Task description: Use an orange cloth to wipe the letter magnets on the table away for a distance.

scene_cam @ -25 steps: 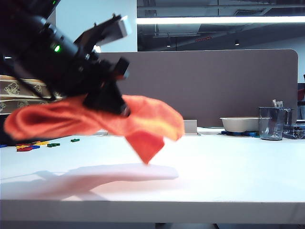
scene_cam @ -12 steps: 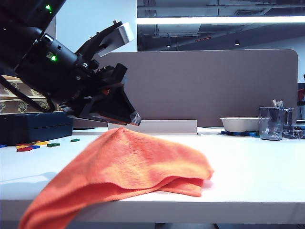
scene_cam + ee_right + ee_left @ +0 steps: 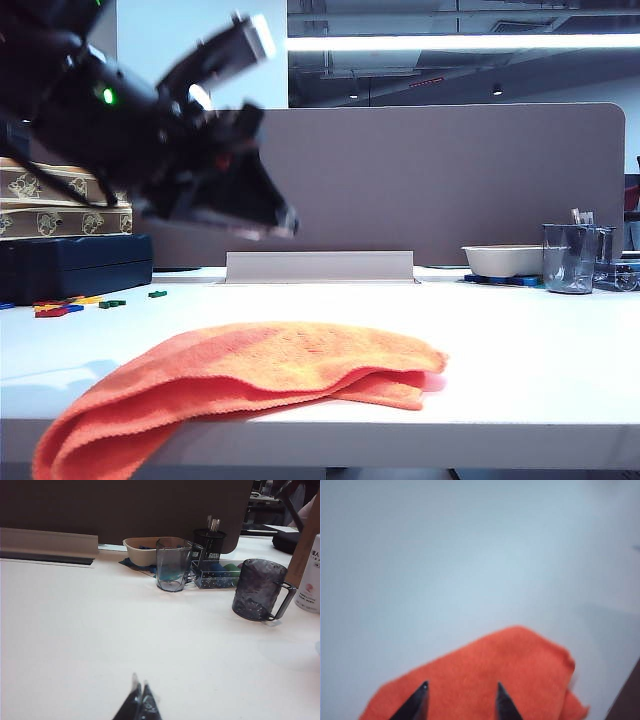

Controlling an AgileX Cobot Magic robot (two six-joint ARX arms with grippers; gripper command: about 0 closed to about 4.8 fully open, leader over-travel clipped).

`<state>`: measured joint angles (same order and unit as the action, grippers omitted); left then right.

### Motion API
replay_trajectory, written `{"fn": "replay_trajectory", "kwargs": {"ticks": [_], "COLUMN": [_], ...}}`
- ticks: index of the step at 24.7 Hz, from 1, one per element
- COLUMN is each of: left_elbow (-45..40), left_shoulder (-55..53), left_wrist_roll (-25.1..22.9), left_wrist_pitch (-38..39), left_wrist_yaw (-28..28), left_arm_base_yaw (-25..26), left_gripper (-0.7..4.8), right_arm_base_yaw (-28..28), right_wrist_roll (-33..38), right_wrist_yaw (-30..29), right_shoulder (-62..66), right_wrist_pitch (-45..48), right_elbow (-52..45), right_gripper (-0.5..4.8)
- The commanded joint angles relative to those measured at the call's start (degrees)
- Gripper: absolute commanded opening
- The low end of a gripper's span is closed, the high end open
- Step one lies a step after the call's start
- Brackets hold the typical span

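The cloth (image 3: 250, 375) lies on the table (image 3: 520, 350), under the left gripper (image 3: 461, 700), whose jaws are apart and empty. The right gripper (image 3: 139, 702) is pinched together.

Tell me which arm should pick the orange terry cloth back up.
Left. The left gripper hangs open right above the orange terry cloth, which lies on the white table; the right gripper is shut, with no cloth in its view.

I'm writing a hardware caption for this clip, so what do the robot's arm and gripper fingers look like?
The left arm is black and bulky, with a glowing green indicator light, black cables and a pale grey block on top. The left gripper has two slim, dark, pointed fingertips. The right gripper shows only dark, glossy, tapered tips.
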<state>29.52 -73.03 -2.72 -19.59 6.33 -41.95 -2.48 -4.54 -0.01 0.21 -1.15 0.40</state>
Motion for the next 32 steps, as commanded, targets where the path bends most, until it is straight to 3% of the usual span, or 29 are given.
{"fn": "replay_trajectory", "kwargs": {"ticks": [1,5,11,22,32], "left_elbow": [0.1,0.1,0.1,0.1,-3.0], "left_shoulder": [4.4,10.6,23.1,30.1,35.5], "left_wrist_roll": [0.2,0.2,0.2,0.2,0.2], "left_wrist_pitch": [-1.4,-0.7,7.5,18.2,19.0], "left_wrist_yaw": [-0.6,-2.8,-5.4,-6.6,-6.5], "left_arm_base_yaw": [0.0,0.0,0.0,0.0,1.5], "left_gripper": [1.61,1.61,1.61,1.61,1.61], "right_arm_base_yaw": [0.0,0.0,0.0,0.0,0.0], "right_wrist_roll": [0.1,0.1,0.1,0.0,0.1], "right_wrist_yaw": [0.0,0.0,0.0,0.0,0.0], "right_shoulder": [-0.2,-0.2,-0.2,-0.2,-0.2], "right_wrist_pitch": [0.7,0.7,0.7,0.7,0.7], "right_elbow": [-0.4,-0.4,-0.4,-0.4,-0.4], "right_gripper": [-0.05,-0.05,-0.05,-0.05,-0.05]}}
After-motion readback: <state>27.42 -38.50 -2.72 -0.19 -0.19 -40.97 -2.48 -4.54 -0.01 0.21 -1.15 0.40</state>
